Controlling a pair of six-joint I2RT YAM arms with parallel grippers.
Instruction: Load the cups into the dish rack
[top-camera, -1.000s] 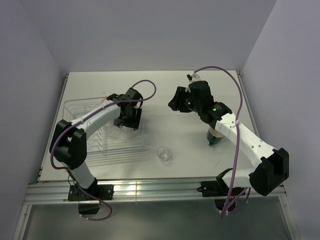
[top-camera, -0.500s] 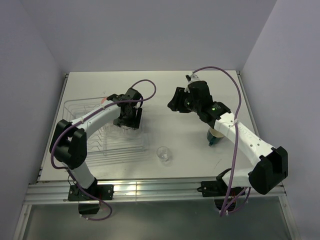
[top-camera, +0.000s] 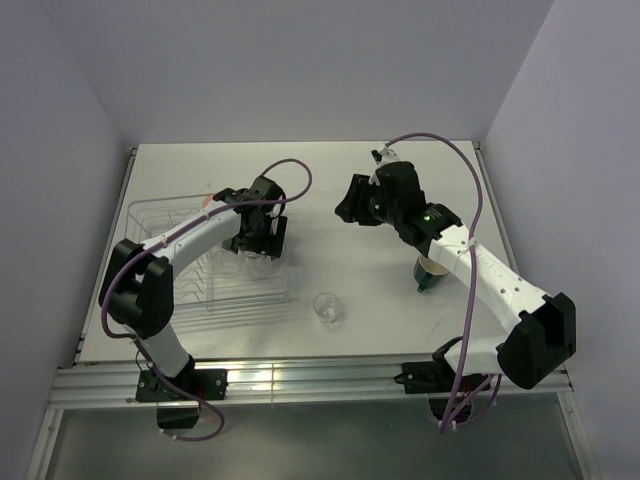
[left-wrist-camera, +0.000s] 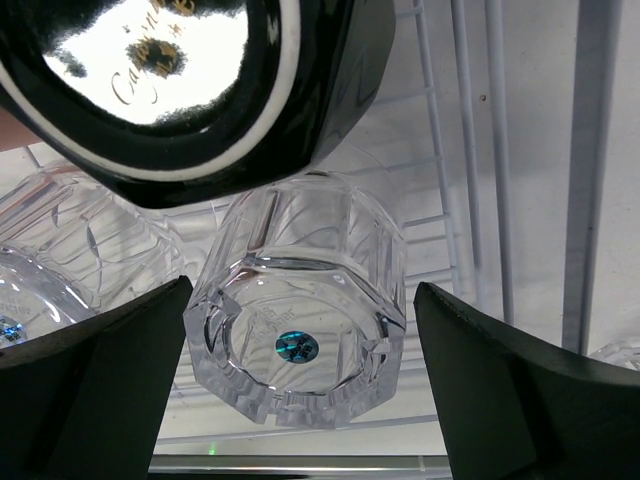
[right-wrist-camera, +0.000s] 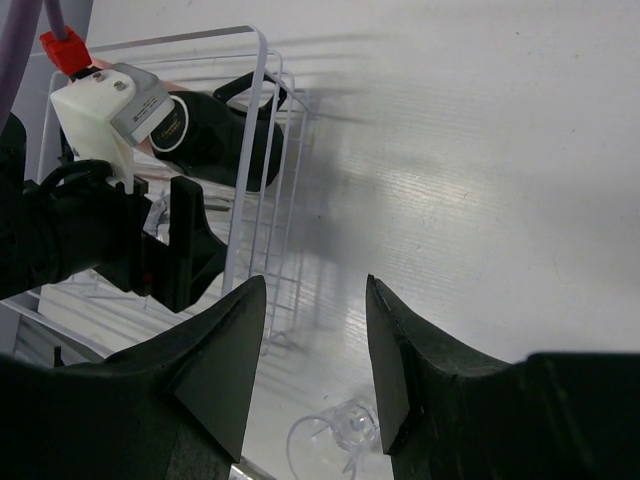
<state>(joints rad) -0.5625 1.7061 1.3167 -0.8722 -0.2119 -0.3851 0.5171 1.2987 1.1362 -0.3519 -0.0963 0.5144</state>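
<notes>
Currently left gripper (left-wrist-camera: 302, 292) spread wide, straddling clear faceted glass tumbler (left-wrist-camera: 300, 340) inside see-through ribbed rectangular dish rack (top-camera: 170, 290), just below glossy black mug (left-wrist-camera: 200, 100). Right gripper (right-wrist-camera: 315, 285) parted, empty, over white table (top-camera: 380, 170); second clear tumbler (top-camera: 327, 307) on table outside rack.

I am working in what looks like a robot lab test cell, bare white table (top-camera: 340, 170) sitting boxed in by plain pale walls (top-camera: 300, 70) at nine, twelve and three o'clock, aluminium rail (top-camera: 320, 378) at six o'clock carrying my arm bases (top-camera: 170, 383), purple cables (top-camera: 440, 138) looping off my arms.
</notes>
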